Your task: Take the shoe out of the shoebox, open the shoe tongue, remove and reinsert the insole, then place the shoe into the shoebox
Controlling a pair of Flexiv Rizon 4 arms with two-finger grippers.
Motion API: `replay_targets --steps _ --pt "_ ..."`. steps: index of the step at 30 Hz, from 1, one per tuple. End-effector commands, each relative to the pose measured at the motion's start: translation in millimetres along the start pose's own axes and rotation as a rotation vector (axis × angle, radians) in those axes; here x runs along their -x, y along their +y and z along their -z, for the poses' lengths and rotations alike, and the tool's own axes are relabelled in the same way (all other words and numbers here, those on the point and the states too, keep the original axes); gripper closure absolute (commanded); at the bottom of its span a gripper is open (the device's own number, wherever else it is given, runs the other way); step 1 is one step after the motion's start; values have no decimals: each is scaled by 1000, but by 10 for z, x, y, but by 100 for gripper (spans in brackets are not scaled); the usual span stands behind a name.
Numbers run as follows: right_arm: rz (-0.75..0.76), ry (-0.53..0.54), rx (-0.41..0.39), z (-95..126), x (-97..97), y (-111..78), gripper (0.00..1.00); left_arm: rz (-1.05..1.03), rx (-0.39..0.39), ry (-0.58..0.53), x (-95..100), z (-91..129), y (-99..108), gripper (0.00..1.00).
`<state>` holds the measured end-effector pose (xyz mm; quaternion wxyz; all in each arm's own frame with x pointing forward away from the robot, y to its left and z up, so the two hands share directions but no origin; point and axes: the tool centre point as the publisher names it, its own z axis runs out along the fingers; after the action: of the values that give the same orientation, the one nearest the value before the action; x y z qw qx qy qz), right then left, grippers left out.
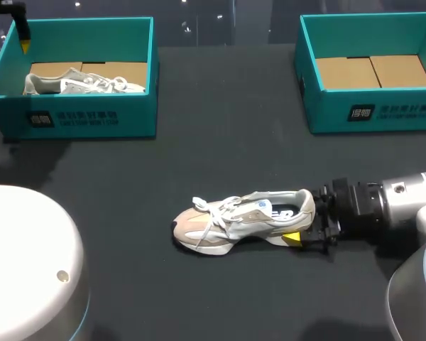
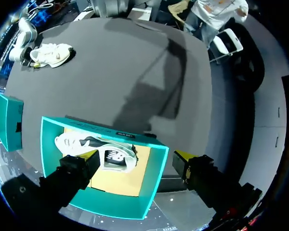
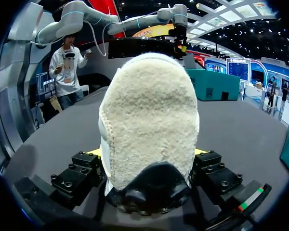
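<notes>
1. Found shoe (image 1: 241, 219) on table (image 1: 199, 156); long axis left–right, toe leftward.
2. Confirmed right gripper (image 1: 304, 226) clenched on heel (image 3: 149, 120); both-side contact seen from right wrist only.
3. Noted left gripper (image 2: 135, 156) released, above left box (image 2: 154, 178).

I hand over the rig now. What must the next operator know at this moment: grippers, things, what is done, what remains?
Right gripper: shut on the heel of the shoe, which stands on its sole on the table, toe pointing away from the gripper.
Left gripper: open, above the left box, where a second shoe lies.
Right box: holds no shoe.
Done: one shoe is out of its box.
Left: the tongue looks not yet opened; whether the insole was handled cannot be told; the shoe is not yet back in a box.
</notes>
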<state>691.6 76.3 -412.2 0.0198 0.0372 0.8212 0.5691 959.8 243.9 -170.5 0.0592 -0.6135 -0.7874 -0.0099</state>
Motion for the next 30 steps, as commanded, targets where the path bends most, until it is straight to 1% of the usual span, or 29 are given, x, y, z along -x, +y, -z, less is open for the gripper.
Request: replay_targets --steps 1,2,4,5,7,9,10,23,24,26,28,30 --pt "0 -1 -4 15 -14 -1 100 664 -28 87 157 36 -375 0" --pt "0 -1 -4 15 -14 -1 100 713 -26 62 189 49 -461 0" --pt "0 -1 -4 15 -14 -1 100 801 -75 20 260 65 -652 0" --pt "0 -1 -4 15 -14 -1 100 832 -88 12 279 64 -697 0" --pt "0 -1 -4 15 -14 -1 100 891 -90 -15 376 66 -849 0" --pt "0 -1 -4 15 -14 -1 100 881 -114 -20 461 82 -939 0" --pt "0 -1 -4 15 -14 -1 100 853 -94 -18 507 106 -1007 0" --pt "0 -1 -4 15 -14 -1 100 853 -94 -18 507 106 -1007 0" --pt "0 -1 -4 15 -14 -1 100 912 -101 -20 558 153 -1014 0" --pt "0 -1 -4 15 -14 -1 100 982 -88 -33 640 155 -1080 0" --pt "0 -1 -4 15 -14 -1 100 1131 -61 -6 801 120 -1173 0" --pt "0 -1 -4 15 -14 -1 100 1211 -57 36 906 88 -1262 0"
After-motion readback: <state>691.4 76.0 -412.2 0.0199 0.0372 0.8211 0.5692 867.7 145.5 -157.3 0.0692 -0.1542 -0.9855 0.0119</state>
